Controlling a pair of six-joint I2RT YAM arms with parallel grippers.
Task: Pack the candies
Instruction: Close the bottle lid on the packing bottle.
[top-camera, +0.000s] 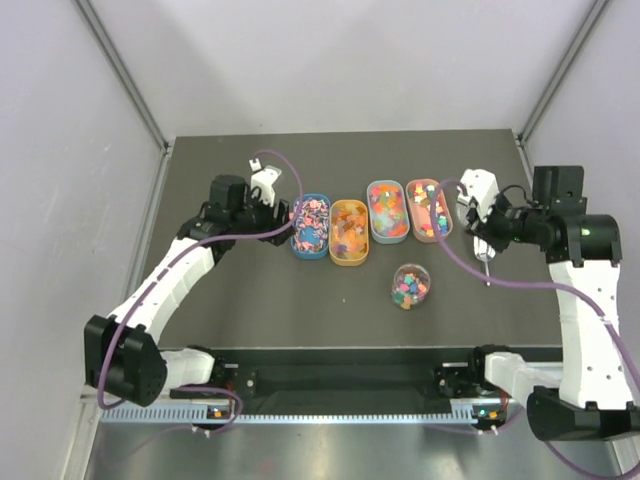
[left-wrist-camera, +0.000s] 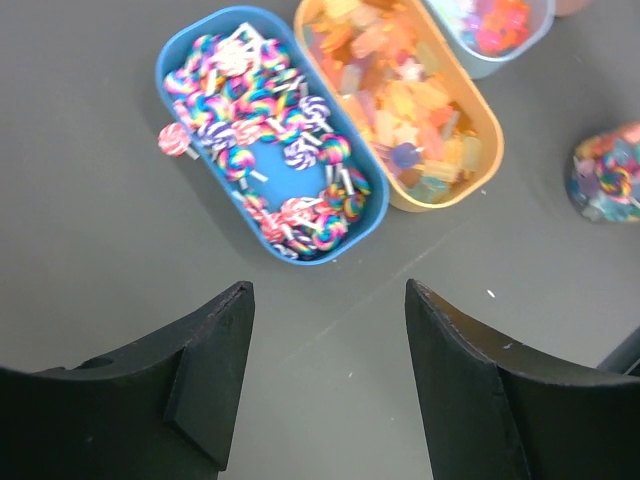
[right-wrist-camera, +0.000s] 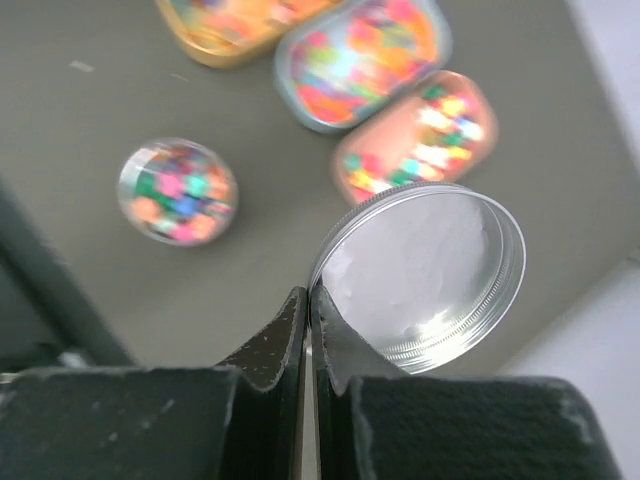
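Candies (left-wrist-camera: 262, 110) sorted by kind into four oval trays, lined up side by side across the middle of the table (top-camera: 250, 300), a little nearer its far edge. From left to right: blue tray (top-camera: 311, 254) with swirled lollipop-like sweets in pink, purple and white; orange tray (top-camera: 349, 262) with orange-yellow gummies; grey-blue tray (top-camera: 387, 239) with bright rainbow pieces; pink tray (top-camera: 430, 238) with small mixed sweets. One stray lollipop sweet (left-wrist-camera: 173, 140) on the bare table, just outside the blue tray's left wall toward its far end (touching it or only nearly, hard to say). More candies, multicoloured, inside a clear round jar (top-camera: 411, 286), standing alone closer to the near edge, in front of the grey-blue and pink trays and apart from both.

Left gripper (left-wrist-camera: 328, 292) hovering over the table just to the left of the blue tray — fingers spread wide, nothing between them. Right gripper (right-wrist-camera: 307, 300) out toward the right edge, beyond the pink tray, fingers pressed together on the rim of a silver screw lid (right-wrist-camera: 430, 275) — lid tilted, hollow side turned toward the wrist camera, held up in the air and well apart from the jar.
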